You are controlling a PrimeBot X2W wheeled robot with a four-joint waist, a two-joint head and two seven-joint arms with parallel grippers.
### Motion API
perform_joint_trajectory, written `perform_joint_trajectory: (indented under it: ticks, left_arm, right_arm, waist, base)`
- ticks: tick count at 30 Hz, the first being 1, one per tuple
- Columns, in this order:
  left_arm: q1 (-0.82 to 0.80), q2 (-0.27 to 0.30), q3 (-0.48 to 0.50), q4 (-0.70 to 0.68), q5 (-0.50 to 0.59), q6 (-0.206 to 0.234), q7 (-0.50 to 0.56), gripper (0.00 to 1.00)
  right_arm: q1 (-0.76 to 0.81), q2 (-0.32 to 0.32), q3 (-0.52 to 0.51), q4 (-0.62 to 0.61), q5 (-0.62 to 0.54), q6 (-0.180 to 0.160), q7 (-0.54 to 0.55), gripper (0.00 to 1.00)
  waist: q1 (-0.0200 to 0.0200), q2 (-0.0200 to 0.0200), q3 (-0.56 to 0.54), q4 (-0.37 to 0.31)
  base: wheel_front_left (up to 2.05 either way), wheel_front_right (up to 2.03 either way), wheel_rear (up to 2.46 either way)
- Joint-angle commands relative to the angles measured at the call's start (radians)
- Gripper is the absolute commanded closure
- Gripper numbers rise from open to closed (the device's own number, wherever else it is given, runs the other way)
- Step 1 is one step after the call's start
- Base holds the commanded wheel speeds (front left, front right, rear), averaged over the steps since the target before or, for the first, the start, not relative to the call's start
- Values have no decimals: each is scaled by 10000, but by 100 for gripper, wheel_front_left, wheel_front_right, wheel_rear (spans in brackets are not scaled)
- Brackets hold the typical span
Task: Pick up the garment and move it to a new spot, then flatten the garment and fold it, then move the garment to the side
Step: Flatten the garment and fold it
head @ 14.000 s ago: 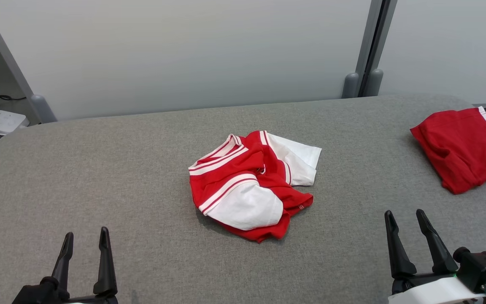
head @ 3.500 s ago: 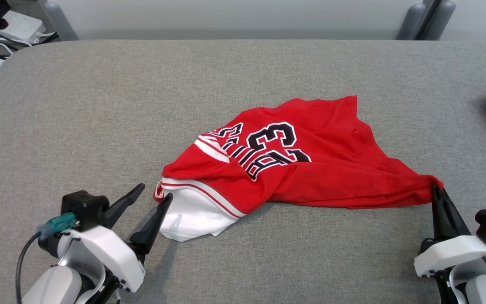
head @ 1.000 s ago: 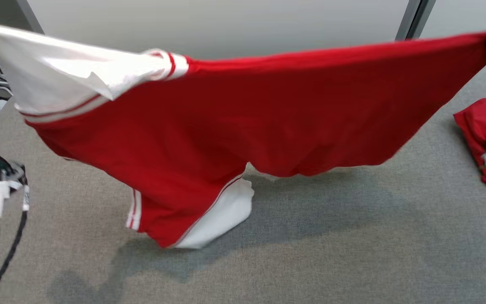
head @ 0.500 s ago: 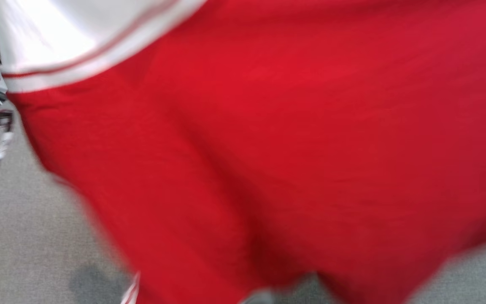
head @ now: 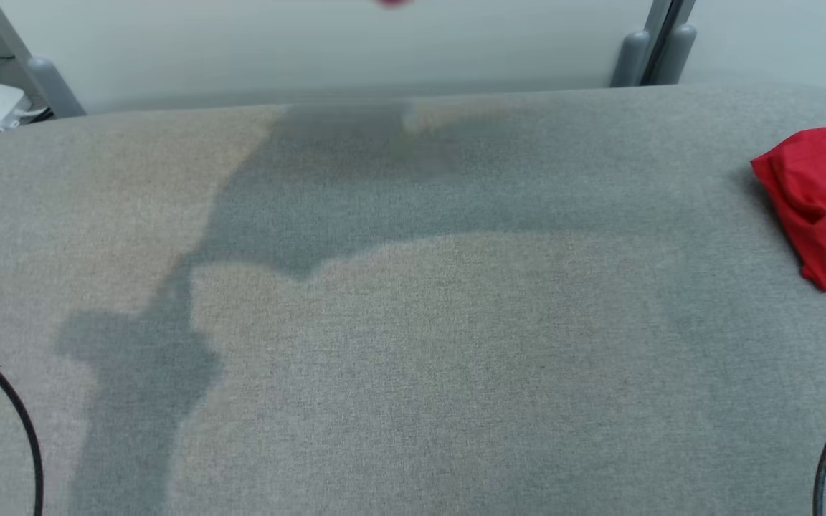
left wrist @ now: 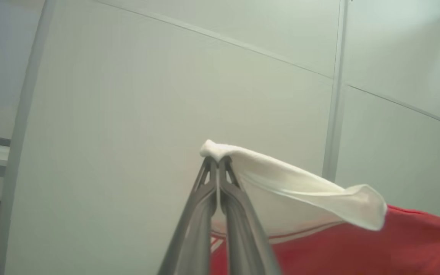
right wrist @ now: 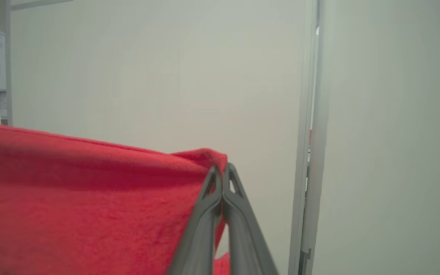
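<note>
Left wrist view: the left jaws are clenched on a white sleeve corner of the garment (left wrist: 300, 187); the right jaws, on a red corner. The garment is held stretched in air above the desk (head: 413, 358), where its shadow falls. Flattening is judged in hand; next, an even lowering onto the desk is called for, clear of the red cloth (head: 822, 201).
</note>
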Motion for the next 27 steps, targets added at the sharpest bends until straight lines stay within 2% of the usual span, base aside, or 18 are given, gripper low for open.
perform_joint_trajectory:
  ticks: [1,3,8,13,14,17,20,27]
  left_arm:
    - [33,475,141,217,140,-140,25,100]
    - [235,382,-231,886,362,-533,-47,100]
    - [1437,-156,-484,2492,435,-1010,-658,100]
    - [3167,-1141,-582,3605,230,-1370,-866,100]
    - [3924,-1415,-688,3635,218,-1445,-883,100]
    - [4965,-1460,-624,3057,391,-1480,-890,100]
    - [6087,-1274,-375,2043,717,-1485,-892,100]
    - [8654,-1121,886,-699,1489,-1452,-893,100]
  right_arm:
    - [184,306,180,74,-106,-4,-64,100]
    - [359,420,487,616,-78,-4,-87,100]
    - [1292,696,967,1449,244,-4,-108,100]
    - [2750,735,1181,1796,328,-4,-112,100]
    - [3436,674,1138,1743,322,-4,-112,100]
    - [4423,531,974,1366,380,-4,-113,100]
    - [5421,323,612,955,515,-4,-113,100]
    - [7647,50,-58,-40,940,-4,-113,100]
  waist:
    - [0,-1,167,62]
    - [0,-1,451,73]
    - [0,-1,1249,-116]
    - [0,-1,1768,-337]
    - [0,-1,1759,-371]
    - [0,-1,1754,-348]
    - [0,-1,1595,-234]
    - [0,-1,1116,186]
  base:
    - [0,0,0]
    - [0,0,0]
    - [0,0,0]
    - [0,0,0]
    - [0,0,0]
    - [0,0,0]
    - [0,0,0]
    - [0,0,0]
